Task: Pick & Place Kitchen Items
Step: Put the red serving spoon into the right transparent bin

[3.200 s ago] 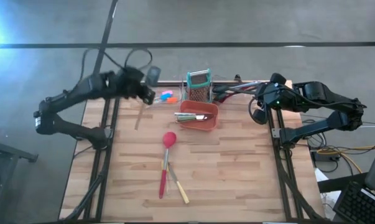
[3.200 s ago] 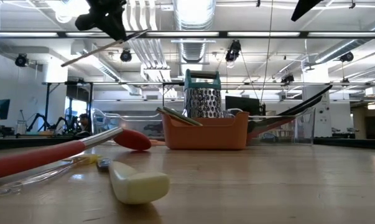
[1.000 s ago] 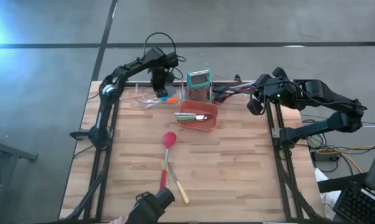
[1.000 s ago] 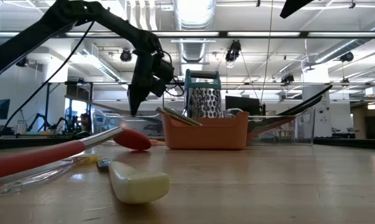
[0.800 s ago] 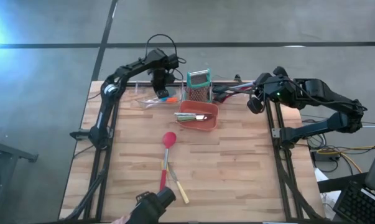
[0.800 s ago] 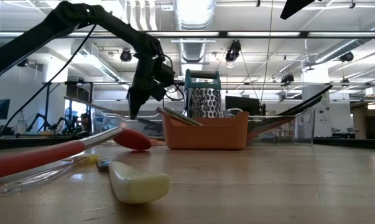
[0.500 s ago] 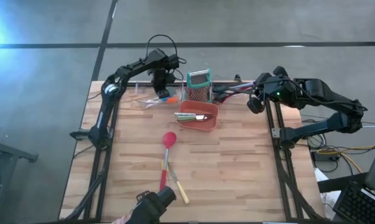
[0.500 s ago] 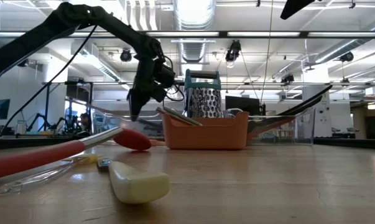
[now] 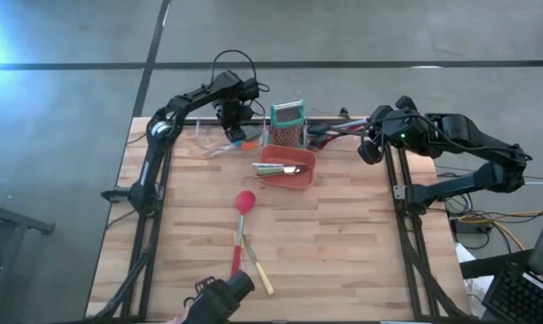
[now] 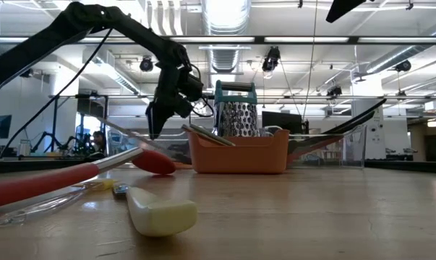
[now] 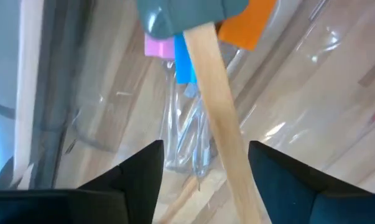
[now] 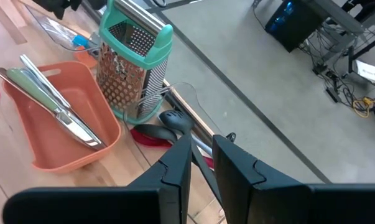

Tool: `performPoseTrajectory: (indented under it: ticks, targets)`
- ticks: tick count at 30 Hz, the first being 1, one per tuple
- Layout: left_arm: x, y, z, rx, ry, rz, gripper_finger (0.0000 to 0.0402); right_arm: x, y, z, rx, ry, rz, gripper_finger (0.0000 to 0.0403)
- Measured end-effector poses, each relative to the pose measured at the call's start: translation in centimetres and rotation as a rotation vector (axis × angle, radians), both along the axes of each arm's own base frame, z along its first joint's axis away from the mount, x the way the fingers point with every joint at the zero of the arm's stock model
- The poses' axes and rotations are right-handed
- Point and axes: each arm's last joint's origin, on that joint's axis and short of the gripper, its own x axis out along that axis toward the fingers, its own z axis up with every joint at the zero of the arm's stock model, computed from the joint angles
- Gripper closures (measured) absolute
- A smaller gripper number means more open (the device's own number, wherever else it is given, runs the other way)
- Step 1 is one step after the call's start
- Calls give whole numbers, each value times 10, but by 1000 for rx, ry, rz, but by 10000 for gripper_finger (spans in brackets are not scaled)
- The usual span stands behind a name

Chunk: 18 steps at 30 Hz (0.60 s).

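Wooden-handled spatula (image 11: 215, 118) between parted fingers (image 11: 137, 177); scrapers (image 11: 184, 62) beyond.

From my left wrist camera the wooden handle (image 11: 219, 118) is cut off by the picture edge, its grey head (image 11: 184, 14) also, and the clear items (image 11: 187, 134) under it are too blurred to tell apart.

A grater (image 9: 287, 123) stands behind the bin (image 9: 286, 167), scrapers (image 9: 242, 141) to its left.

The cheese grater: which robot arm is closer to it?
The left. Its end effector hovers just beside the grater, over the small scrapers. The right end effector waits farther off, near the table's edge.
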Motion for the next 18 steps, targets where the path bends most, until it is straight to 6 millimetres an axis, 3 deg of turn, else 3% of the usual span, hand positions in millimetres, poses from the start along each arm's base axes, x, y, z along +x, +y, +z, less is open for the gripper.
performPoseTrajectory:
  ticks: [4, 9, 18]
  targets:
    - [-8, -6, 21, 65, 17, 32, 163, 0, 0, 0, 0, 0, 0, 342]
    - [-24, -22, 65, 163, -62, 114, 163, 0, 0, 0, 0, 0, 1, 342]
    - [-62, -73, 151, 304, -330, 520, 163, 1, 0, -2, 1, 9, 1, 342]
